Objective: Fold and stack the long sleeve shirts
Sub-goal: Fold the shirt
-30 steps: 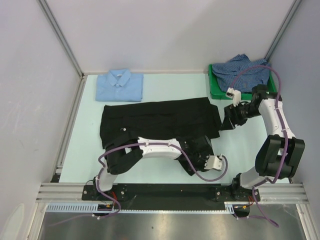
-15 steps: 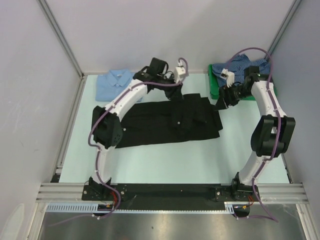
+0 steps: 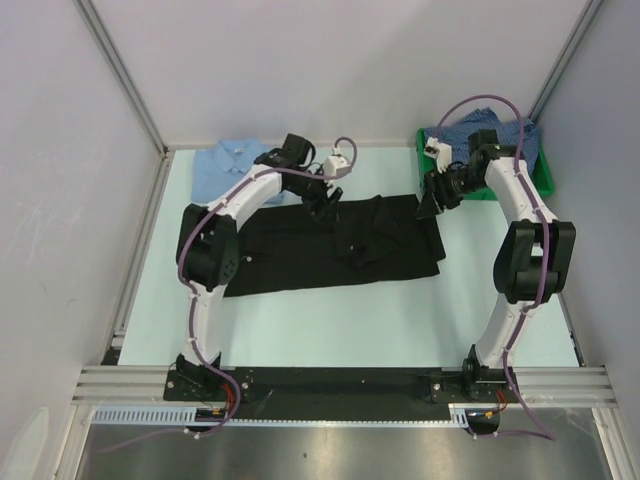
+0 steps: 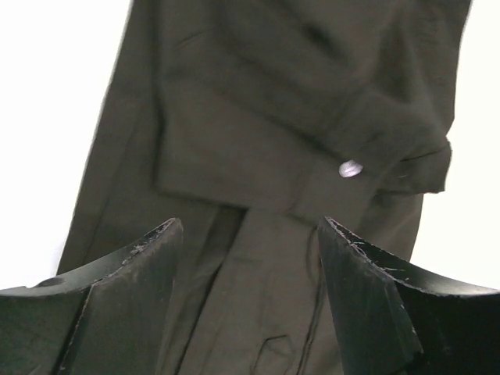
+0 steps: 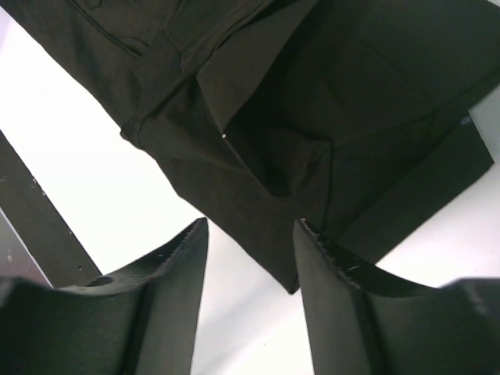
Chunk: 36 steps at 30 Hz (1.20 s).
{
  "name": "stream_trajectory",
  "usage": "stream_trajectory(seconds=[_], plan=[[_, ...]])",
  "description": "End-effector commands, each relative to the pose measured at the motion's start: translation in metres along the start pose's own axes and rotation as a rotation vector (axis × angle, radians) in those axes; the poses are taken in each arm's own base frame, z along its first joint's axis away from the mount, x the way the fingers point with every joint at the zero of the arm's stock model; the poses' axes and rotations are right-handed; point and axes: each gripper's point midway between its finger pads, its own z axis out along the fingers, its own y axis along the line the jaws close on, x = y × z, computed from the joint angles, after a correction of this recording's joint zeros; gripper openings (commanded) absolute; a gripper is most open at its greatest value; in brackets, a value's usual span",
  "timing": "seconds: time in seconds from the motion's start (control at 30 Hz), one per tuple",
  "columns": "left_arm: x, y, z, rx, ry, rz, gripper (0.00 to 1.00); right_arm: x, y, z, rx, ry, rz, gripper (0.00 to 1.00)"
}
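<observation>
The black shirt (image 3: pixel 290 255) looks mid-fold; left hand (image 3: pixel 322 203) and right hand (image 3: pixel 430 203) hover released above its far edge (nothing gripped), likely needing a pinch there next.

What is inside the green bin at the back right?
A crumpled blue checked shirt fills the green bin. Its floor is covered, so anything underneath cannot be seen.

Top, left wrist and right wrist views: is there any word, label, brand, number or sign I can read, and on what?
None can be read in any view.
The black shirt shows only a plain pale button; the light blue shirt, the checked shirt and the green bin carry no visible print.
</observation>
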Motion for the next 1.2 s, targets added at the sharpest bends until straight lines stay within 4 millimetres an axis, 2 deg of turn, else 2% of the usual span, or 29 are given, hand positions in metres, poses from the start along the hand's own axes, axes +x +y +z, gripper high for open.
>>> stream_trajectory(seconds=[0.0, 0.03, 0.07, 0.13, 0.23, 0.33, 0.47, 0.57, 0.63, 0.8, 0.9, 1.03, 1.13, 1.17], plan=[[-0.022, -0.043, 0.001, -0.025, 0.029, 0.220, 0.74, -0.007, -0.001, 0.011, -0.024, -0.019, 0.014, 0.51], [-0.022, -0.056, 0.006, -0.021, 0.045, 0.268, 0.74, -0.007, -0.002, 0.013, -0.028, -0.019, 0.017, 0.50], [-0.009, -0.060, 0.014, -0.019, 0.072, 0.322, 0.74, -0.006, -0.002, 0.014, -0.032, -0.018, 0.023, 0.50], [-0.007, -0.065, 0.019, -0.076, 0.102, 0.414, 0.75, -0.007, -0.004, 0.016, -0.031, -0.020, 0.023, 0.50], [-0.004, -0.067, 0.035, -0.119, 0.116, 0.460, 0.76, -0.007, -0.005, 0.017, -0.029, -0.020, 0.029, 0.50], [-0.013, -0.071, 0.047, -0.135, 0.116, 0.469, 0.77, -0.005, -0.004, 0.018, -0.037, -0.018, 0.038, 0.50], [-0.016, -0.061, 0.060, -0.175, 0.113, 0.442, 0.76, -0.002, -0.001, 0.019, -0.050, -0.014, 0.042, 0.50], [-0.016, -0.055, 0.062, -0.203, 0.112, 0.436, 0.73, 0.002, 0.010, 0.027, -0.071, 0.006, 0.021, 0.50], [-0.015, -0.061, 0.065, -0.168, 0.106, 0.449, 0.73, 0.002, 0.012, 0.029, -0.076, 0.004, 0.016, 0.50], [-0.016, -0.096, 0.060, -0.030, 0.068, 0.453, 0.78, 0.003, 0.013, 0.032, -0.087, 0.003, 0.020, 0.50], [-0.017, -0.104, 0.063, -0.017, 0.070, 0.455, 0.79, 0.006, 0.016, 0.036, -0.097, 0.009, 0.018, 0.50], [-0.028, -0.096, 0.070, -0.056, 0.057, 0.419, 0.79, 0.009, 0.023, 0.046, -0.111, 0.018, 0.013, 0.49], [-0.032, -0.083, 0.073, -0.109, 0.052, 0.387, 0.75, 0.012, 0.025, 0.051, -0.112, 0.025, 0.009, 0.50], [-0.033, -0.080, 0.071, -0.121, 0.048, 0.379, 0.70, 0.013, 0.024, 0.052, -0.111, 0.029, 0.010, 0.49]])
